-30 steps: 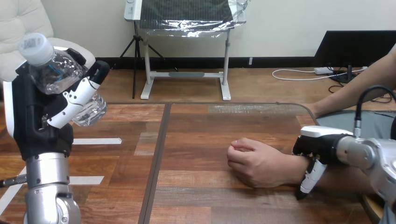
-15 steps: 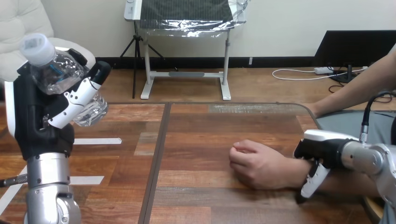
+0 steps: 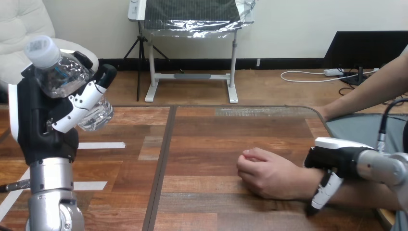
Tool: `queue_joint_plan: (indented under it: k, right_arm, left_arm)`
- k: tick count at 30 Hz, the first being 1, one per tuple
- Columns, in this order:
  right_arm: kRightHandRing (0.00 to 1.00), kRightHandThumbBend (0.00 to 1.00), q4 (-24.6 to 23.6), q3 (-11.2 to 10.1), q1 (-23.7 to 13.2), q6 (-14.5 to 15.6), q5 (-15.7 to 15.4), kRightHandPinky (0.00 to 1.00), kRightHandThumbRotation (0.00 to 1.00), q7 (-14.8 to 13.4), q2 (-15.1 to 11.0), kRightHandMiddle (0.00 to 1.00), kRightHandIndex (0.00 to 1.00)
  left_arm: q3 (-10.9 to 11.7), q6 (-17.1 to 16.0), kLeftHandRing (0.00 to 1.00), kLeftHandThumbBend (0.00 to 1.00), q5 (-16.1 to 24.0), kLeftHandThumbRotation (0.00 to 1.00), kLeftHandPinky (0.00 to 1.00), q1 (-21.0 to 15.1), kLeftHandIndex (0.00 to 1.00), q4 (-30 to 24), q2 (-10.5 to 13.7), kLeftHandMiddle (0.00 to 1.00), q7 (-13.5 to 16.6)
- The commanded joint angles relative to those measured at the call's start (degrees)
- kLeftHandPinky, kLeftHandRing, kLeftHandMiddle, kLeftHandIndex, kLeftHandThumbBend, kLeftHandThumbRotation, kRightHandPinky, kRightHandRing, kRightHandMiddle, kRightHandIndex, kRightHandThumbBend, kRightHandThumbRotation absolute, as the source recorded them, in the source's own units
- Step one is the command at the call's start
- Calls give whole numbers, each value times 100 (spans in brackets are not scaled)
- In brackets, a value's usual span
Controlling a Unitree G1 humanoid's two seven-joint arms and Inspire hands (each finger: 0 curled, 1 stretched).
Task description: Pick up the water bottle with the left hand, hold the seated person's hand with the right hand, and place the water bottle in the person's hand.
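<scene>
The water bottle (image 3: 61, 77) is off the counter, held aloft in the left hand (image 3: 41, 122), well apart from the person's hand (image 3: 269, 173), far to its left and higher. It leans, with its white cap (image 3: 41, 48) up and turned away from the person's hand and its base lower and nearer to it.

The bottle is clear, thin plastic; how full it is I cannot tell. I judge it fairly light, smooth and a little slippery, and soft in the wall. A hard squeeze would dent it and a slack one would let it slide. The middle of the body is the sound place to hold it, and that is where the left hand has it. Its fingers (image 3: 84, 98) are curled across the front of the body with the palm behind, wrapped snugly round it.

The right hand (image 3: 339, 156) lies over the person's wrist (image 3: 302, 179), just to the right of the person's hand. Its palm sits on top and one finger hooks down the near side of the wrist towards the counter (image 3: 216, 139), so it clasps the wrist rather than the hand itself. What its fingers do on the far side is hidden.

The person's hand rests on the counter as a loose fist. By my reckoning it must turn and open before the bottle can be set in it, and the bottle has a long stretch of counter to cross first.
</scene>
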Motion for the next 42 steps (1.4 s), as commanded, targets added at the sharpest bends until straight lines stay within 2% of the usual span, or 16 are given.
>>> queue_joint_plan:
  k: [1,10,27,36,42]
  right_arm:
    - [20,80,-97,-240,141,-110,270,14,9,48,-169,27,29]
    - [20,80,-364,-352,54,3,378,13,11,150,-314,27,30]
    - [28,79,-679,-560,-44,34,537,21,16,265,-484,35,35]
    - [28,80,-904,-648,-82,216,515,21,16,339,-526,36,37]
    - [30,81,-967,-666,-126,232,494,22,17,344,-558,38,37]
  left_arm:
    - [-56,-134,18,61,-25,0,12,-456,33,80,47,25,-66]
    - [-87,-147,18,61,7,0,12,-501,33,183,50,25,-106]
    - [-197,-140,18,59,277,0,13,-586,32,330,61,25,-18]
    - [-245,-112,18,58,162,0,13,-679,32,466,14,24,-76]
    - [-265,-127,18,59,158,0,12,-739,32,568,-7,24,-84]
